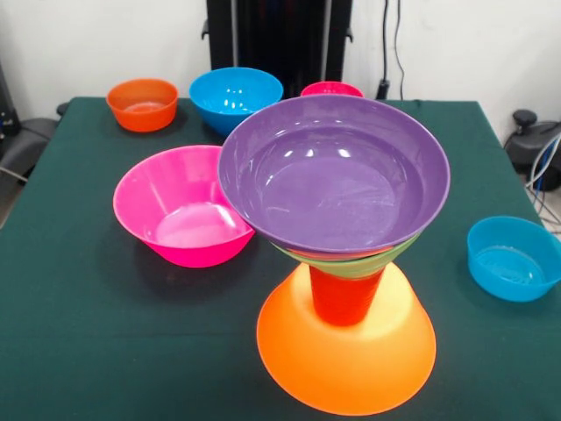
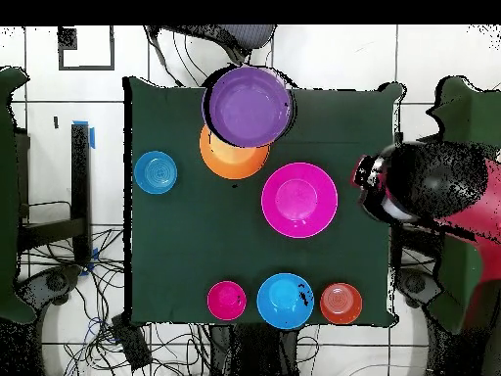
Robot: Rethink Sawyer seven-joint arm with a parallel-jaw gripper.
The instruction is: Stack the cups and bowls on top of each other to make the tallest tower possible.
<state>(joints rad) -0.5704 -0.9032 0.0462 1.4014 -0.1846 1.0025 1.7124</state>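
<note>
The tower stands near the front of the table. Its base is a large orange bowl, rim down. An orange-red cup stands upright on it. A green bowl sits on the cup, and a purple bowl sits on top, open side up and slightly tilted. A large pink bowl rests upright beside the tower. In the overhead view the arm's end with the gripper hangs at the table's right edge, just to the right of the large pink bowl. The front view does not show the arm.
Loose upright bowls line the table's edges: a blue one, a small orange one, a small red-pink one, and a small blue one. The table has a dark green cloth.
</note>
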